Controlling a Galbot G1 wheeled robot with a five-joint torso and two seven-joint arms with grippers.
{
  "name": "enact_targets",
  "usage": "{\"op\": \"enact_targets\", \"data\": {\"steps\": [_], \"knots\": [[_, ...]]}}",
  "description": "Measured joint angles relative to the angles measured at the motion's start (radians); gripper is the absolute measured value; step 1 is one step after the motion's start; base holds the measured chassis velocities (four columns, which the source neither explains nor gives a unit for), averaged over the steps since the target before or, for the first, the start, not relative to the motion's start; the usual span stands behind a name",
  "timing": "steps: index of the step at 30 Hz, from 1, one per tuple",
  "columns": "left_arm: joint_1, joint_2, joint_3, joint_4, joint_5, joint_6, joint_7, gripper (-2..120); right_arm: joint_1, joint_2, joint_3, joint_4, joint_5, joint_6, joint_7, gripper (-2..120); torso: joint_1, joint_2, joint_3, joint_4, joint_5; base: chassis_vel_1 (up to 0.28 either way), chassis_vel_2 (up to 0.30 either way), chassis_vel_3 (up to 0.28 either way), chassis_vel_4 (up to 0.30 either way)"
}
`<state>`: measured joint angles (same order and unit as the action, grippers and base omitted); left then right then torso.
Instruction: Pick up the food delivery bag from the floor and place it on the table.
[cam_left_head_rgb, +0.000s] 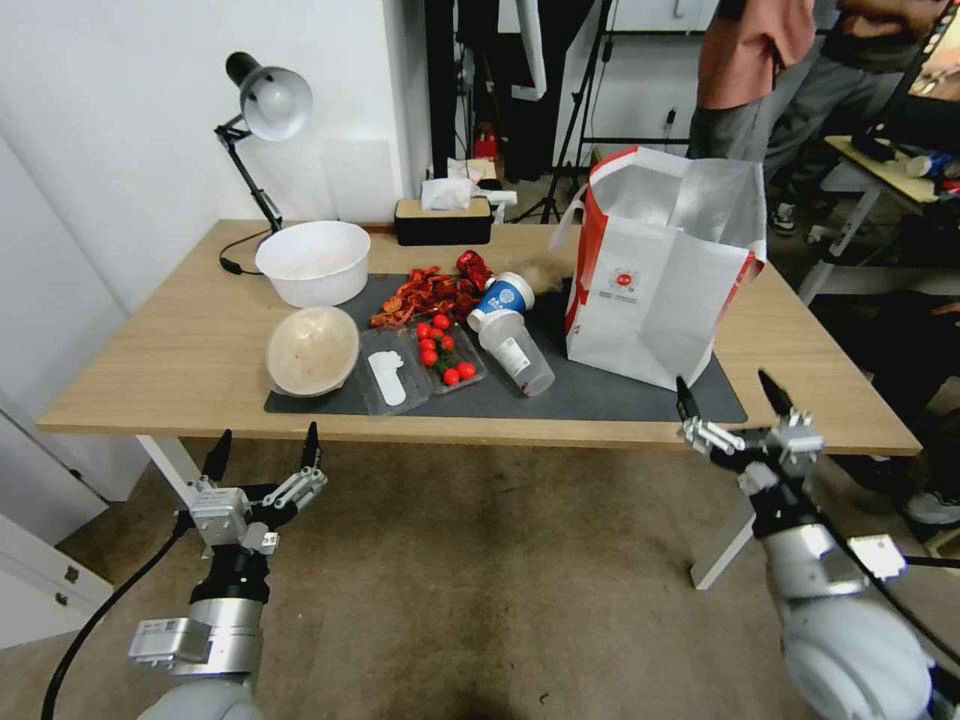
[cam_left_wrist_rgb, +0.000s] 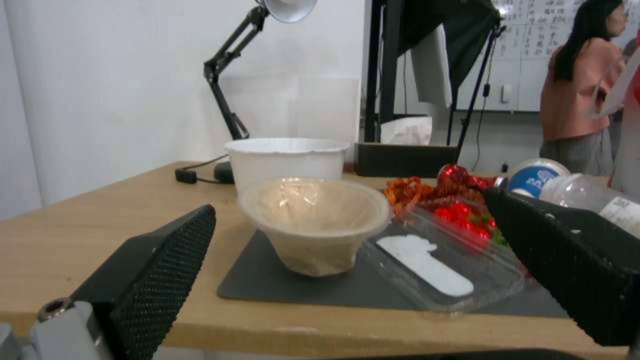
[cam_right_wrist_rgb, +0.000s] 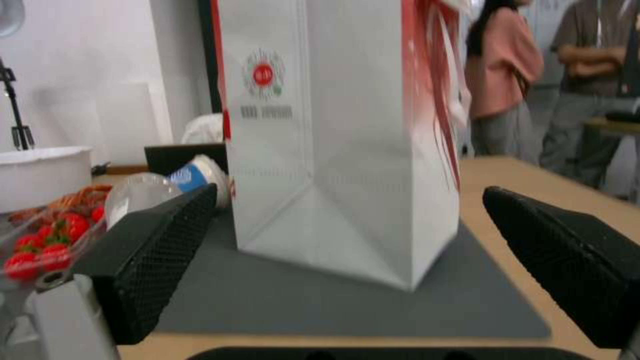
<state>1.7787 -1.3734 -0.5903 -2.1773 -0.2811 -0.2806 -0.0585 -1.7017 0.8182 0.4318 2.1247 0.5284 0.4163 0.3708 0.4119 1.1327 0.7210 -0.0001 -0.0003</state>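
The right gripper (cam_left_head_rgb: 733, 391) hangs with its fingers spread wide and nothing in them, just off the near edge of the table (cam_left_head_rgb: 180, 350). Straight ahead, the food delivery bag (cam_left_head_rgb: 655, 265) stands upright on the dark mat (cam_left_head_rgb: 610, 395), top open. The left gripper (cam_left_head_rgb: 264, 448) is spread and bare too, over the floor (cam_left_head_rgb: 470, 590). Beyond it sit a tan bowl (cam_left_head_rgb: 312, 350) and a clear tray of tomatoes (cam_left_head_rgb: 445, 355).

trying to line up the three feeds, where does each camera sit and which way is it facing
Head view: high on the robot, looking forward and down at the table; left gripper and right gripper open before its near edge.
Left wrist view: at table height, looking between its fingers at the beige bowl.
Right wrist view: same height, facing the food delivery bag upright on the dark grey mat.
Both wrist views share the cherry tomatoes.
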Motion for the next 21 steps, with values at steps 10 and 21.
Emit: {"op": "enact_targets", "data": {"steps": [10,21], "knots": [[-0.004,0.003,0.016,0.057,0.004,-0.042,0.009,100,-0.02,0.083,-0.026,-0.036,0.016,0.016,-0.05,100,0.0,0.0,0.0,0.0002,0.0002,0.0,0.0,0.0,0.0],[-0.009,0.0,0.035,0.086,-0.001,-0.054,0.006,100,-0.019,0.114,-0.042,-0.064,0.02,0.014,-0.084,100,0.0,0.0,0.0,0.0001,0.0001,0.0,0.0,0.0,0.0]]}}
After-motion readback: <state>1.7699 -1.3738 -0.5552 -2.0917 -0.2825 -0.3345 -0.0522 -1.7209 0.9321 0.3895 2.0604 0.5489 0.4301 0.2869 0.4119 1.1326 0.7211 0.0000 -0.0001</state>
